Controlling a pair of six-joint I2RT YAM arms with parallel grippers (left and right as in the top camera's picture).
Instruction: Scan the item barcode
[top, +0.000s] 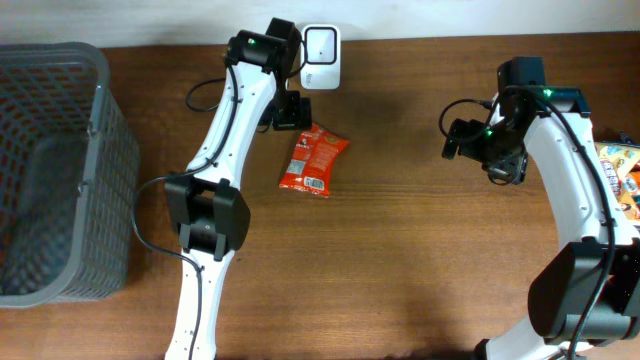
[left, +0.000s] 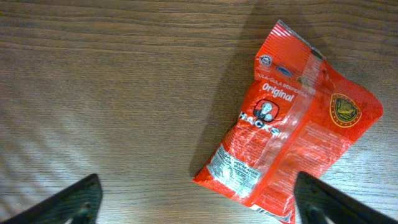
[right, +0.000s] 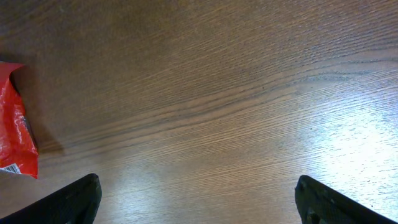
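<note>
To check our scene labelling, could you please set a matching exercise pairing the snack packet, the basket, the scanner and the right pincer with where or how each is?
1. red snack packet
2. grey basket
3. white scanner
4. right pincer

A. open, above the bare table
B. at the table's left edge
C. lying flat mid-table
D. at the table's far edge

Pairs: 1-C, 2-B, 3-D, 4-A.

The left arm (top: 225, 130) stretches far forward, and the left gripper (left: 199, 200) points down with its jaws spread wide. The right arm (top: 575, 180) curves inward. The right gripper (right: 199, 200) also faces down with its jaws wide apart.
</note>
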